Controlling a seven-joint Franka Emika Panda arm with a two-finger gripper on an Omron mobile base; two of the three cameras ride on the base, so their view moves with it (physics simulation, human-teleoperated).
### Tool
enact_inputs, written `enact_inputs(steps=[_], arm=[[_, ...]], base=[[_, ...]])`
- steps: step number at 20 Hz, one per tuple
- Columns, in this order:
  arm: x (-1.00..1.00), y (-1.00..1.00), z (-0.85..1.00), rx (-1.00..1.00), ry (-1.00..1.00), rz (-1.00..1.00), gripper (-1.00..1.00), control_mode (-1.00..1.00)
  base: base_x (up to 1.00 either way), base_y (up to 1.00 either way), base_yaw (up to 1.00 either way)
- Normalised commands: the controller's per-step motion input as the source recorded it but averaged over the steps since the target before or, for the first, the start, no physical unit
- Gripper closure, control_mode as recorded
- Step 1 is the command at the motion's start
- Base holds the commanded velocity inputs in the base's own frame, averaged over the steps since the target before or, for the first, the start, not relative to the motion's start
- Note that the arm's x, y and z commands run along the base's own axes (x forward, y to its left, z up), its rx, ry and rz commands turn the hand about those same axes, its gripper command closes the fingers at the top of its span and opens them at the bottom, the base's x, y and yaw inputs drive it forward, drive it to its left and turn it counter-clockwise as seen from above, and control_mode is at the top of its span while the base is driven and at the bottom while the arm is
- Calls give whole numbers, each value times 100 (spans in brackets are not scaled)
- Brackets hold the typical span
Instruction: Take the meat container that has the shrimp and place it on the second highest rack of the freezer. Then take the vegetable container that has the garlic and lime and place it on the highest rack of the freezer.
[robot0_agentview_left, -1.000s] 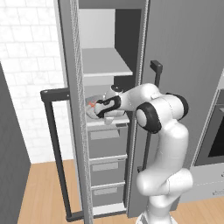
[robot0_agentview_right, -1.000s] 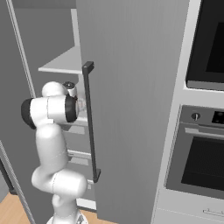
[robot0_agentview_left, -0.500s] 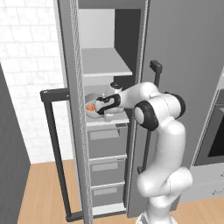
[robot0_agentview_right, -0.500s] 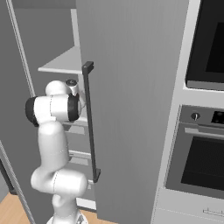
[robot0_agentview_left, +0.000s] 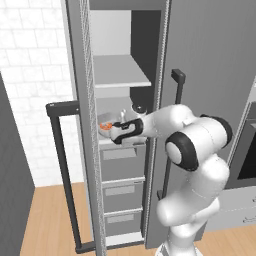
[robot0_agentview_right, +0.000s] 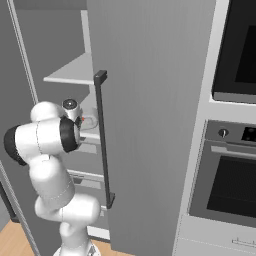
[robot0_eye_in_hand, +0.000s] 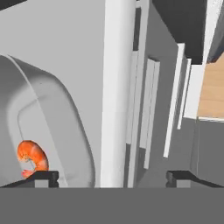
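At the lower pale shelf's front edge, the gripper has sprung wide, empty, freeing the shallow grey shrimp tub, so the garlic-and-lime container comes next.

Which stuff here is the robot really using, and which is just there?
For the job:
- meat container with the shrimp, on the lower shelf
- freezer
- highest rack
- hand, jaws open

Just there:
- oven
- freezer drawers
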Motion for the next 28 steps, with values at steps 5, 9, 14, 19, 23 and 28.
enact_inputs(steps=[5, 9, 14, 19, 23, 28], arm=[[-58, 2, 77, 2, -13, 5, -100, -100], [-46, 0, 92, 0, -11, 4, -100, -100], [-93, 0, 48, -9, 0, 3, -100, -100], [-100, -12, 68, -22, 0, 7, -100, -100], [-100, -27, 60, -24, 0, 10, -100, -100], [-100, -32, 35, -19, 0, 10, -100, -100]], base=[[0, 0, 0], [0, 0, 0], [0, 0, 0], [0, 0, 0], [0, 0, 0], [0, 0, 0]])
